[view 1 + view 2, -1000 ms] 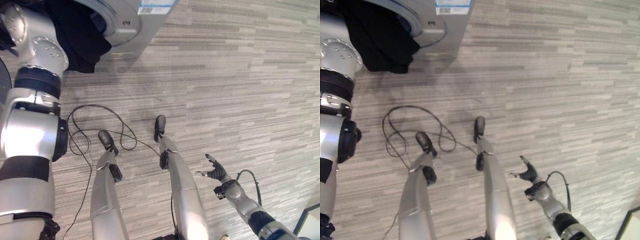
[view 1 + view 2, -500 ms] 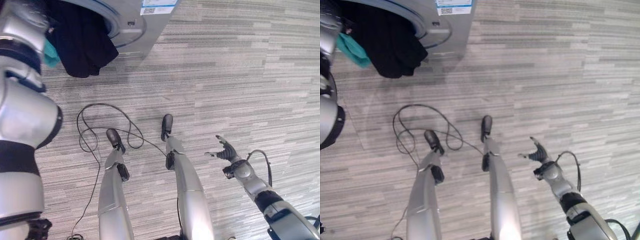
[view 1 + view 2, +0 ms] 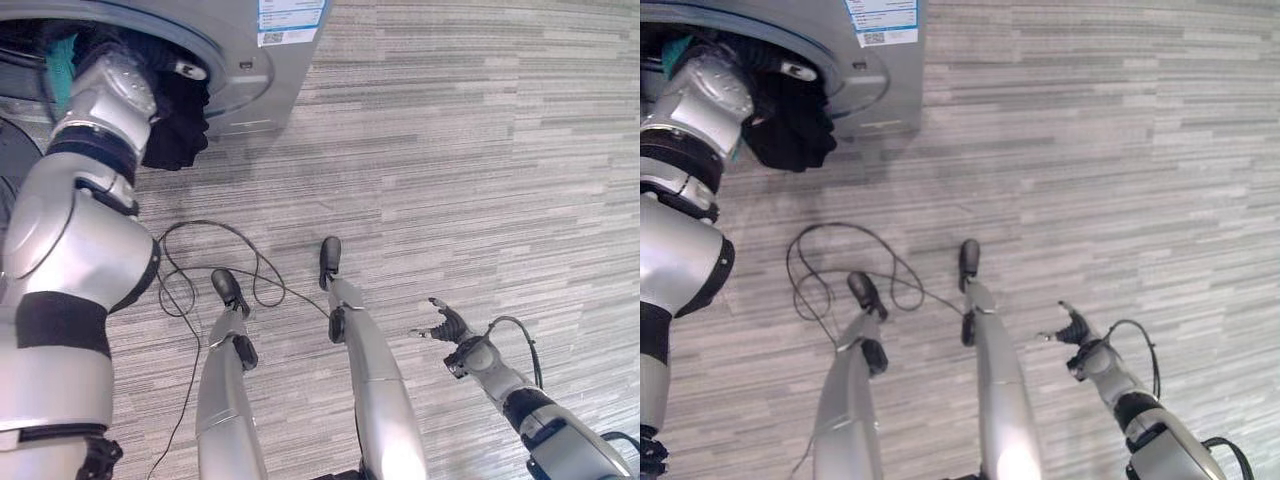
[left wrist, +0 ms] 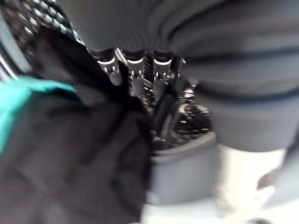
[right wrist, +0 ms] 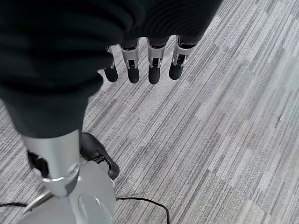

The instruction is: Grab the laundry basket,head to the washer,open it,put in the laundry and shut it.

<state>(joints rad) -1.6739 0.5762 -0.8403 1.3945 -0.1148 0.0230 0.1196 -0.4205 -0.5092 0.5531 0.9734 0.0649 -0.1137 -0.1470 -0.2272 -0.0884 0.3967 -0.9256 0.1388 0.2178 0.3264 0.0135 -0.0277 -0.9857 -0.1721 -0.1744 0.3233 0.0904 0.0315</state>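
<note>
The grey washer (image 3: 262, 62) stands at the top left with its round opening (image 3: 830, 70) uncovered. My left arm reaches up into that opening. Black laundry (image 3: 178, 128) hangs over the lower rim beside the forearm, and a teal piece (image 3: 62, 58) lies inside. In the left wrist view my left hand (image 4: 135, 74) is inside the perforated drum with straight fingers; the black laundry (image 4: 70, 154) and teal cloth (image 4: 18, 93) lie against it. My right hand (image 3: 450, 325) hangs open low at the right over the floor, holding nothing; its fingers (image 5: 154, 60) are spread.
Grey striped carpet (image 3: 480, 160) runs to the right of the washer. A dark curved part, likely the washer's door (image 3: 8, 170), shows at the left edge.
My left arm has pushed up into the washer's opening, taking the black laundry and teal piece with it; less black cloth hangs outside. The view has shifted a little. The right hand stays open.
</note>
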